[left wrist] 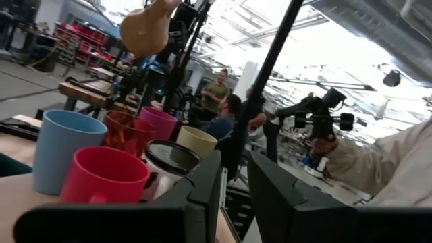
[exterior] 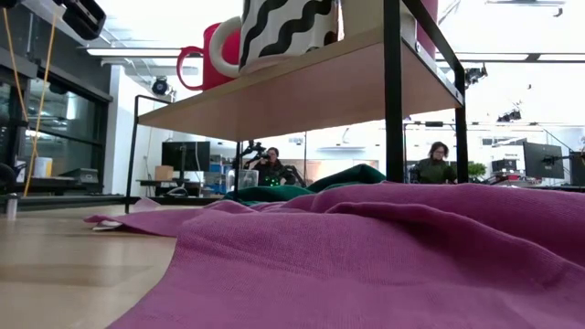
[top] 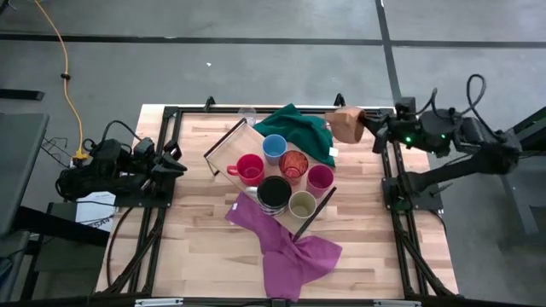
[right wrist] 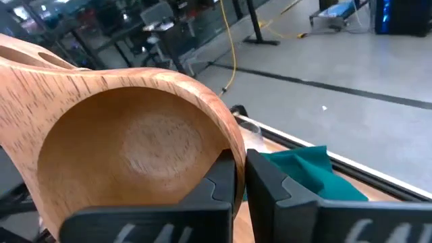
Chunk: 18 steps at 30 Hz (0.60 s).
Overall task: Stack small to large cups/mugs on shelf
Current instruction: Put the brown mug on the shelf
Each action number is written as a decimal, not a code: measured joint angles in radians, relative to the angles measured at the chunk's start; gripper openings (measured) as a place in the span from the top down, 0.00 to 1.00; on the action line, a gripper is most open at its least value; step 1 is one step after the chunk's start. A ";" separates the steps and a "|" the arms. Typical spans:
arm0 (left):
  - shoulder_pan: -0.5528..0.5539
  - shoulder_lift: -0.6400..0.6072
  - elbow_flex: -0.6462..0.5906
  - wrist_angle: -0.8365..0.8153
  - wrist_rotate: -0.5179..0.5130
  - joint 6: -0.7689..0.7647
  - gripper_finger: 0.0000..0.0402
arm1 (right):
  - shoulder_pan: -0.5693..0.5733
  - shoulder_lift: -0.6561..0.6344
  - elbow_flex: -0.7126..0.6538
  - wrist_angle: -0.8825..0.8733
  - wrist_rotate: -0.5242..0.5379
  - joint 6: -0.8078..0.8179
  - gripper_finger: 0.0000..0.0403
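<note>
Wooden cup (right wrist: 128, 148) clamped at its rim by right gripper (right wrist: 239, 177), high over far right table edge, right of shelf (top: 223, 147). Stiff, light, fairly grippy; rim pinch suits. Left gripper (left wrist: 233, 192) parked left, fingers slightly apart, empty.

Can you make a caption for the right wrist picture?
Right gripper holding a wooden cup by its rim, above a green cloth.

Around my table I log a grey concrete floor (top: 256, 77) crossed by dark seams, with a yellow cable (top: 66, 77) trailing across it. Beyond, I see an open workshop: bright ceiling lights (exterior: 137, 52), glass partitions (exterior: 55, 119), dark monitors (exterior: 183, 155), benches, and seated people (exterior: 437, 163) in the distance.
</note>
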<state>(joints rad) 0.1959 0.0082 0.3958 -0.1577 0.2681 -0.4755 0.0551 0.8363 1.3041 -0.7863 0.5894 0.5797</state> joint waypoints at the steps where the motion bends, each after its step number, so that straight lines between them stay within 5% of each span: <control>1: 0.000 0.000 0.000 0.000 -0.005 0.000 0.84 | -0.033 0.005 0.000 0.001 -0.040 -0.010 1.00; 9: 0.000 0.000 0.000 -0.001 -0.050 0.001 0.84 | -0.267 0.109 -0.001 0.008 -0.302 -0.108 1.00; 18: 0.000 0.000 0.000 -0.003 -0.131 0.034 0.84 | -0.486 0.201 -0.002 0.111 -0.477 -0.211 1.00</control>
<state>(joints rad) 0.1959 0.0082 0.3958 -0.1604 0.1373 -0.4414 -0.4310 1.0376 1.3018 -0.6755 0.1127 0.3686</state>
